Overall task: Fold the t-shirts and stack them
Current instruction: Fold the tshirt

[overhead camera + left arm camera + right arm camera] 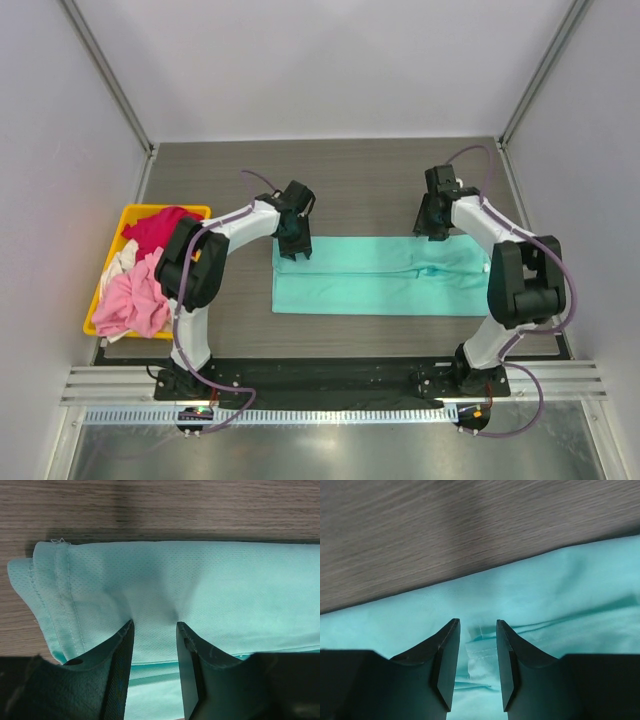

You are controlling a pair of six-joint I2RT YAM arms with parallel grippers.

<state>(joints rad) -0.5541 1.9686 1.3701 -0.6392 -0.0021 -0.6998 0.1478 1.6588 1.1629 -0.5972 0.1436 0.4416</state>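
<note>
I see the teal t-shirt (380,285) folded into a long band on the table (360,180). My left gripper (155,626) and right gripper (478,624) are at its far edge, jaws slightly parted, clamping nothing

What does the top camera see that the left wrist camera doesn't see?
Only the top camera shows the yellow bin holding a pink shirt, a red shirt and a whitish shirt, plus both arms. Only the left wrist camera shows the stitched hem up close, and the left jaws apart with cloth dimpled at their tips. Both show the teal shirt on the wooden table.
</note>
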